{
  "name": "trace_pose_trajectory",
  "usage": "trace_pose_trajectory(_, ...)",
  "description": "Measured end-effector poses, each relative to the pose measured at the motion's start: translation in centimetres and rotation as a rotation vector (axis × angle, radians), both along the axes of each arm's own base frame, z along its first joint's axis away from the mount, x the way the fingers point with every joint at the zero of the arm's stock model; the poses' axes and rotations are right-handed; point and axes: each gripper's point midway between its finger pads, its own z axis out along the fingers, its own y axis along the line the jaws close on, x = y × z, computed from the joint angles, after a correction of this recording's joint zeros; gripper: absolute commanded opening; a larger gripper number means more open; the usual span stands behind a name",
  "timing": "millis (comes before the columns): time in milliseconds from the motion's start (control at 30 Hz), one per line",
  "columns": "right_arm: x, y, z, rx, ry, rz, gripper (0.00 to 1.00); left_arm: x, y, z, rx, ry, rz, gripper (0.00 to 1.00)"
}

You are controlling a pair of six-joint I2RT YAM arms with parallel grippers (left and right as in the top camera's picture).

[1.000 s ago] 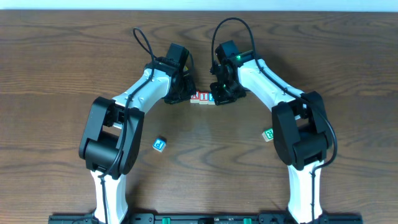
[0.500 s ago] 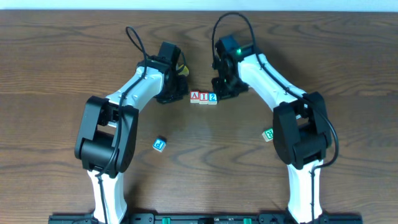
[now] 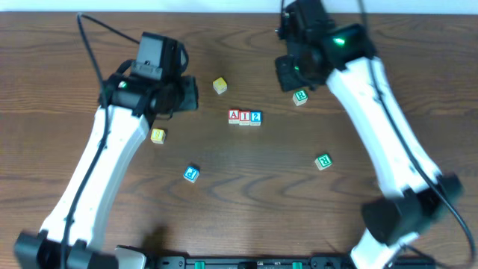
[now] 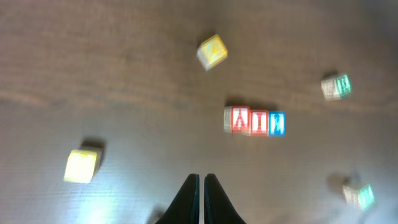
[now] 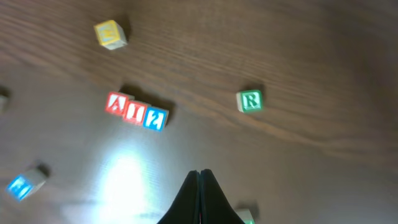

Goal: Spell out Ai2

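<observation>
Three cubes stand in a row touching each other: red "A" (image 3: pixel 234 116), red "I" (image 3: pixel 244 117) and blue "2" (image 3: pixel 255 118), reading A I 2 from left to right. The row also shows in the left wrist view, A (image 4: pixel 240 120), I (image 4: pixel 259 122), 2 (image 4: pixel 277 123), and in the right wrist view, A (image 5: pixel 116 104), I (image 5: pixel 135 111), 2 (image 5: pixel 155 118). My left gripper (image 3: pixel 187 97) (image 4: pixel 199 177) is shut and empty, raised left of the row. My right gripper (image 3: pixel 287 75) (image 5: pixel 199 173) is shut and empty, raised above and right of the row.
Loose cubes lie around the row: a yellow one (image 3: pixel 219 85) behind it, another yellow one (image 3: pixel 157 135) at the left, a blue "P" cube (image 3: pixel 192 173) in front, a green "R" cube (image 3: pixel 300 97) at the right and another (image 3: pixel 323 161) at the front right.
Both arms have drawn back from the row and risen high above the table. The three cubes stay in place, and cubes the arms hid now show.
</observation>
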Motion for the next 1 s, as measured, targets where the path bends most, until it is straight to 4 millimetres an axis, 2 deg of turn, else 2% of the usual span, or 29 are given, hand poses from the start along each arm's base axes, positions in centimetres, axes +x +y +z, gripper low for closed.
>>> trace_pose_trajectory(133, -4.1, -2.2, 4.6, -0.002, -0.053, -0.012, 0.02, -2.6, 0.9, 3.1, 0.004, -0.079, -0.023, 0.06)
trace_pose_trajectory(200, -6.1, -3.2, 6.1, 0.001, -0.086, -0.018, 0.02, -4.8, 1.6, 4.8, -0.003, -0.147, -0.024, 0.06)
trace_pose_trajectory(267, -8.3, -4.1, 6.7, 0.007, -0.112, -0.017, 0.02, -7.0, 2.3, 5.6, -0.008, -0.202, -0.017, 0.06)
trace_pose_trajectory(400, -13.8, -5.5, 5.7, 0.035, -0.145, -0.011, 0.02, -13.1, 4.3, 3.4, 0.001, -0.211, 0.001, 0.06)
trace_pose_trajectory(533, -18.5, -7.4, 3.1, 0.095, -0.194, -0.054, 0.02, -16.7, 5.4, 1.5, 0.004, -0.207, 0.010, 0.05)
trace_pose_trajectory(567, -19.4, -7.8, 2.8, 0.113, -0.212, -0.066, 0.09, -17.1, 5.5, 1.4, 0.000, -0.218, 0.012, 0.06)
trace_pose_trajectory(600, -20.3, -8.2, 2.6, 0.140, -0.240, -0.082, 0.33, -17.4, 5.7, 1.4, -0.002, -0.231, 0.015, 0.22)
trace_pose_trajectory(633, -21.1, -8.6, 2.7, 0.167, -0.272, -0.093, 0.83, -17.6, 5.7, 1.5, -0.003, -0.244, 0.014, 0.66)
trace_pose_trajectory(667, -21.7, -8.9, 2.9, 0.187, -0.300, -0.100, 0.99, -17.5, 5.7, 1.8, -0.011, -0.261, 0.019, 0.95)
trace_pose_trajectory(833, -23.7, -9.8, 4.8, 0.270, -0.410, -0.124, 0.99, -17.2, 5.7, 2.4, -0.022, -0.289, 0.031, 0.96)
trace_pose_trajectory(1000, -24.1, -10.0, 4.9, 0.286, -0.418, -0.134, 0.99, -17.8, 5.9, 1.7, -0.010, -0.255, 0.032, 0.95)
